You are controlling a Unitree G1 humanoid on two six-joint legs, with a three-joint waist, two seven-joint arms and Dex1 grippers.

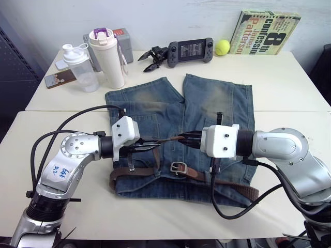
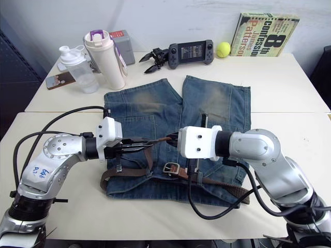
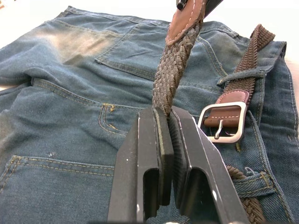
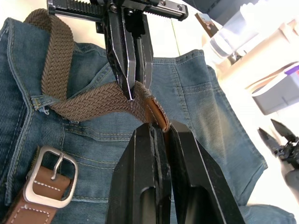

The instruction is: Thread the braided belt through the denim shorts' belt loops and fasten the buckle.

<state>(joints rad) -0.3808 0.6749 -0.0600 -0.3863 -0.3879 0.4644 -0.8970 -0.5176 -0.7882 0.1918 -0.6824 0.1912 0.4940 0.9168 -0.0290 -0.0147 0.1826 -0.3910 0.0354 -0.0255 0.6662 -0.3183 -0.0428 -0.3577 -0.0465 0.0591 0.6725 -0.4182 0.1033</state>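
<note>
The denim shorts (image 1: 207,103) lie flat on the near table, waistband toward me. The braided belt (image 1: 232,187) runs along the waistband, passing under a belt loop (image 3: 240,77) beside the buckle (image 1: 178,167), which lies flat on the denim. The belt's free end is lifted above the shorts between both grippers. My left gripper (image 1: 155,143) is shut on the woven strap (image 3: 175,65). My right gripper (image 4: 156,128) is shut on the tan leather tip (image 4: 156,112), fingertip to fingertip with the left one. The buckle's prong rests on its frame (image 4: 49,179).
On the far table stand a clear shaker bottle (image 1: 80,67) and a white tumbler (image 1: 108,57), with a phone (image 1: 59,78), a loose black gripper (image 1: 154,56), a game console (image 1: 190,50), a tennis ball (image 1: 222,47) and a book (image 1: 265,32). A seam (image 1: 289,110) separates the tables.
</note>
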